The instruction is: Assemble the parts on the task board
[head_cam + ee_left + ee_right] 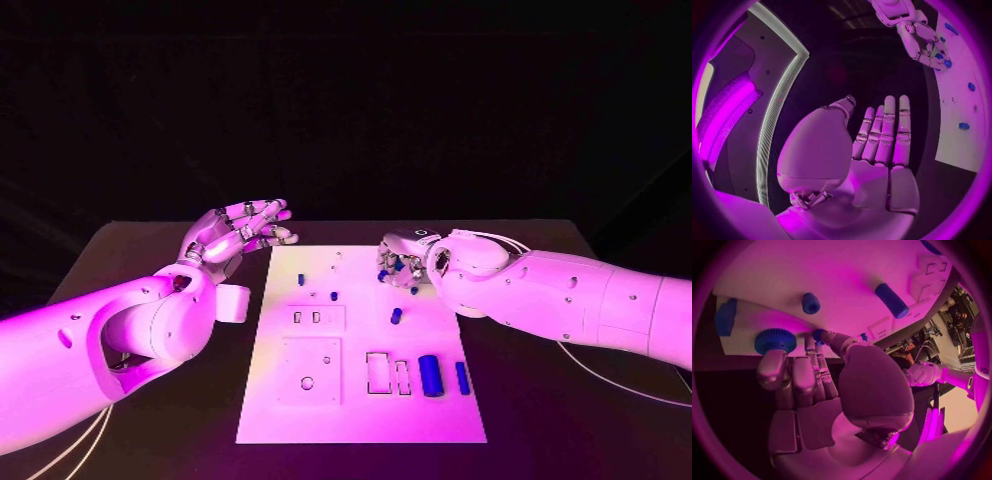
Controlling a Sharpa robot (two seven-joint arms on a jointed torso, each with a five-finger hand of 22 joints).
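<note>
The white task board (361,415) lies in the middle of the black table. My right hand (408,262) is down over its far right part. There its thumb and a finger pinch a small blue part (819,334), and another fingertip touches a blue knurled round part (775,340). My left hand (238,232) is raised off the far left corner of the board, palm open and fingers (886,130) stretched out, holding nothing. Loose blue pegs (333,296) (397,316) stand mid-board. A thick blue cylinder (430,373) and a thin blue one (463,377) lie at the near right.
The board has square recesses (312,372) on its left half and narrow slots (378,372) beside the thick cylinder. A small blue peg (302,279) stands near the far left edge. Black table (130,260) surrounds the board on all sides.
</note>
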